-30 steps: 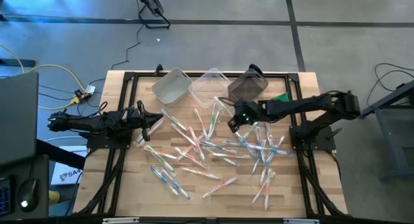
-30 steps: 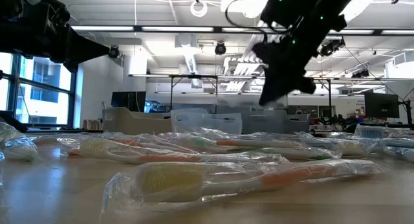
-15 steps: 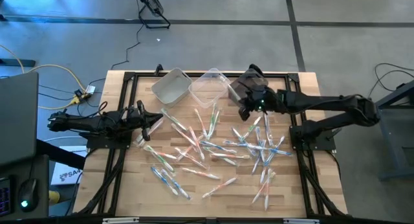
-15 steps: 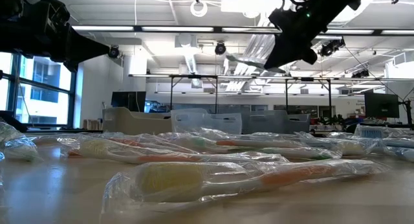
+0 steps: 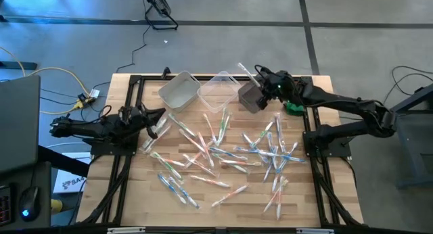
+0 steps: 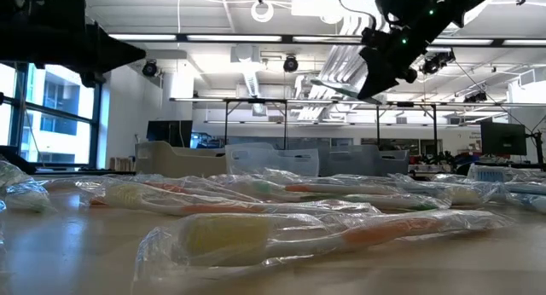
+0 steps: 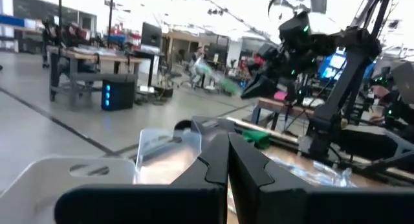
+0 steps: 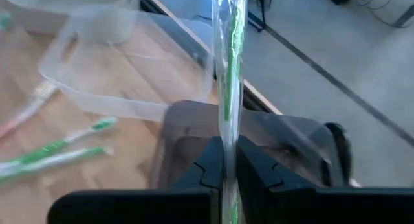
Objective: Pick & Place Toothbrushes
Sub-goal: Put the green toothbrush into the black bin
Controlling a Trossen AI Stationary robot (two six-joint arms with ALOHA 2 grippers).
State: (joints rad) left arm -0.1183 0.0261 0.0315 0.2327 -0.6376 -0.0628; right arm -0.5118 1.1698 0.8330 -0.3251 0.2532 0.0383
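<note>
Several wrapped toothbrushes (image 5: 223, 153) with orange, blue or green handles lie scattered flat on the wooden table, and they fill the foreground of the low view (image 6: 281, 231). My right gripper (image 5: 262, 80) hangs above the dark bin (image 5: 252, 97) at the far edge, shut on a green-handled toothbrush (image 8: 229, 49). That toothbrush also shows in the low view (image 6: 337, 85), high above the table. My left gripper (image 5: 155, 120) waits, shut, at the table's left side, beside the pile (image 7: 226, 160). My right gripper pinches the wrapped green toothbrush between its two fingers (image 8: 210, 166), on the handle part (image 8: 226, 130). The toothbrush runs along the fingers and sticks out beyond their tips (image 5: 245, 70). It is lifted clear, over the dark bin's far side.
Three bins stand in a row at the far edge: a white one (image 5: 177, 90), a clear one (image 5: 218, 90) and the dark one. A small green object (image 5: 294, 107) lies to the right of the dark bin. Black frame rails border the table.
My right gripper has risen from the pile with the green toothbrush and carried it toward the far edge, ending above the dark bin. My left arm has risen a little and moved slightly toward the table's far edge.
</note>
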